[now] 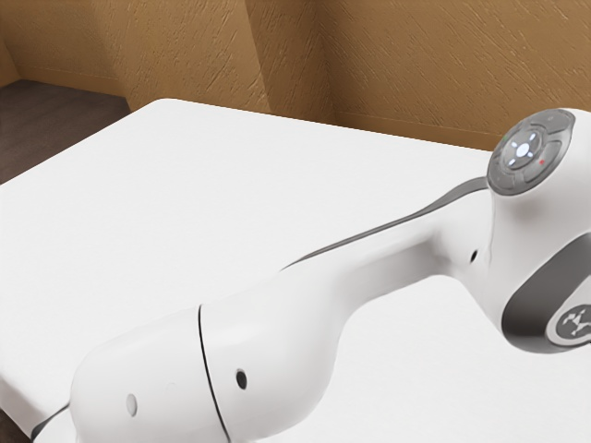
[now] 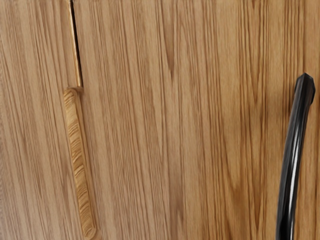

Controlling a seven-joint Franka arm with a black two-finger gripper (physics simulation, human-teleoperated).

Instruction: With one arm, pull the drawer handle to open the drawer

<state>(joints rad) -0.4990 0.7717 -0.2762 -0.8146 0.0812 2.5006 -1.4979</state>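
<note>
Wrist view puts your hand close up against a drawer front (image 2: 190, 125) of pale grained wood, and the task's thing, the black drawer handle (image 2: 292, 160), runs as a slim curved bar standing proud of that wood, well apart from the dark seam (image 2: 76, 45) and the wood-coloured ridge (image 2: 77, 165) that follows on from it. You cannot tell from these pictures whether the pincer stands apart or together, so check that before you commit. By my reading the approach is not finished: the handle lies off to one side of the hand, not under its middle. If you close now you would likely catch bare wood or nothing at all. If you push further forward without lining up, the hand could jam against the panel. A grip taken near the bar's tip could slide off once you pull, and a pull that is not straight out could bind the drawer. Exterior view shows the white arm (image 1: 305, 314) nearest the camera, reaching toward the right over the white tabletop (image 1: 185, 203), with the brown textured wall (image 1: 416, 55) far behind.
</note>
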